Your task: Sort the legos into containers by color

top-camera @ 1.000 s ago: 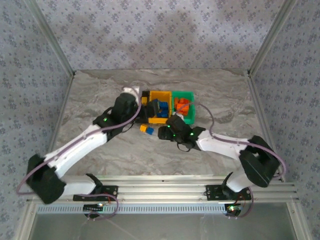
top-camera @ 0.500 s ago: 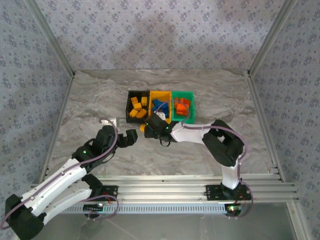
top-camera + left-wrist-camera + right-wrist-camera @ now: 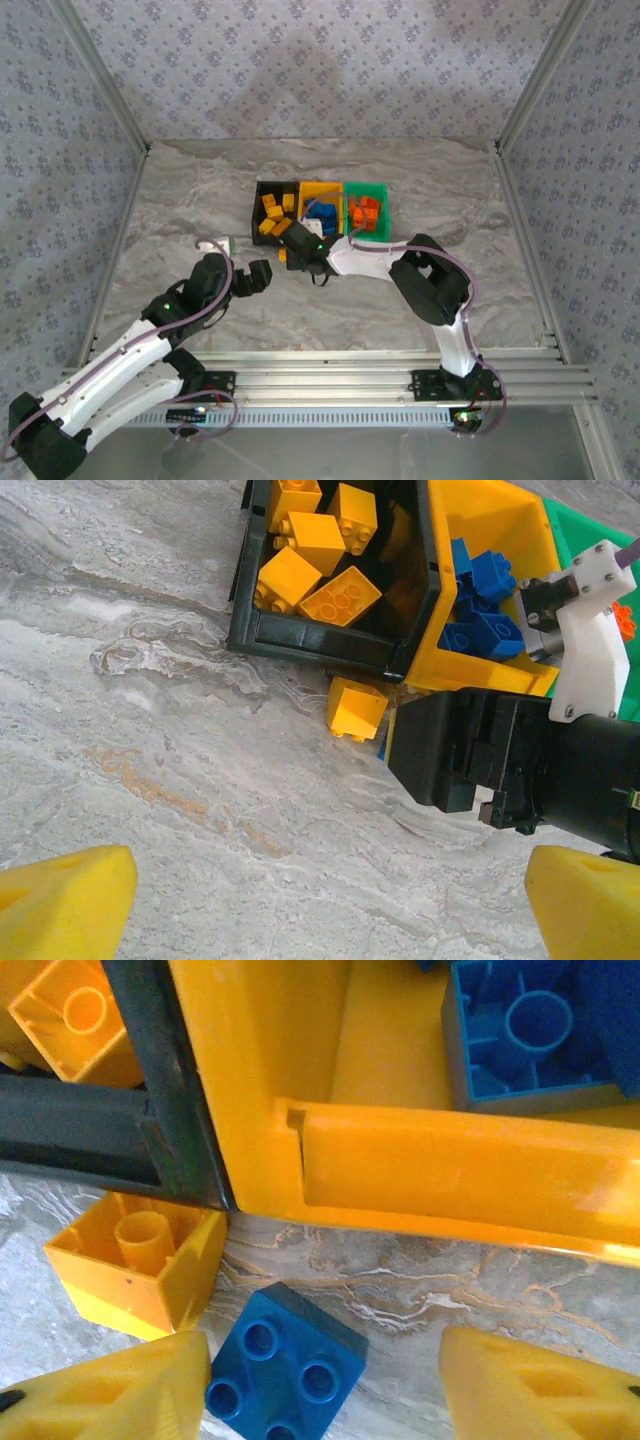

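Three containers stand side by side: a black bin (image 3: 272,192) with yellow legos (image 3: 310,565), a yellow bin (image 3: 322,189) with blue legos (image 3: 482,598), and a green bin (image 3: 383,215) with red-orange legos (image 3: 364,212). On the table in front of them lie a loose blue lego (image 3: 285,1368) and an upturned yellow lego (image 3: 135,1270). My right gripper (image 3: 325,1385) is open and low around the blue lego, whose left side is against the left finger (image 3: 120,1390). The right finger stands apart from it. My left gripper (image 3: 260,275) is open over bare table, short of the bins.
The yellow bin's front wall (image 3: 450,1175) rises just beyond the blue lego, with the black bin's corner (image 3: 160,1130) beside it. In the left wrist view the right gripper's black body (image 3: 500,760) sits close in front of the bins. Patterned walls enclose the marble table (image 3: 180,200).
My left arm has drawn back from the bins toward the near left. My right gripper has moved left to the loose legos before the bins, and its jaws have narrowed.
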Controlling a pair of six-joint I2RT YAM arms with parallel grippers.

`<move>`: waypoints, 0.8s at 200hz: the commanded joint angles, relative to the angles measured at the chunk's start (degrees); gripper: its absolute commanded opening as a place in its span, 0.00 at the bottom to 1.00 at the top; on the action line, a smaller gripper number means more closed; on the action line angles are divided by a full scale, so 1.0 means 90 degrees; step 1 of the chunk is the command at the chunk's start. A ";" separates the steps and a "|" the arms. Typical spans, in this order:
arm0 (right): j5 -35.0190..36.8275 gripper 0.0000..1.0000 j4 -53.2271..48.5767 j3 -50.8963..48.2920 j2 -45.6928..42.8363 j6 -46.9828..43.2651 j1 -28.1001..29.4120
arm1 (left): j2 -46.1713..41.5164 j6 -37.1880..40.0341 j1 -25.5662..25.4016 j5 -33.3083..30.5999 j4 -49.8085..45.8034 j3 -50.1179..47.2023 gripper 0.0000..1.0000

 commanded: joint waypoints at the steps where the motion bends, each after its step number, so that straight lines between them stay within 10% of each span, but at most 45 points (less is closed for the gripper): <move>1: 0.0408 0.58 -0.0730 -0.0335 -0.0098 0.0216 0.0016 | -0.0054 -0.0086 0.0041 -0.0070 -0.0095 -0.0058 0.99; 46: 0.0543 0.54 -0.0603 -0.1498 -0.1124 0.0498 -0.0012 | -0.0064 -0.0101 0.0051 -0.0020 -0.0085 -0.0097 0.99; 100: 0.0294 0.76 -0.0358 -0.1233 -0.1006 0.0354 0.0066 | -0.0072 -0.0171 0.0053 -0.0052 -0.0066 -0.0199 0.99; 160: 0.0275 0.56 -0.0369 -0.1257 -0.0789 0.0524 0.0057 | -0.0082 -0.0167 0.0049 -0.0064 -0.0115 -0.0234 0.99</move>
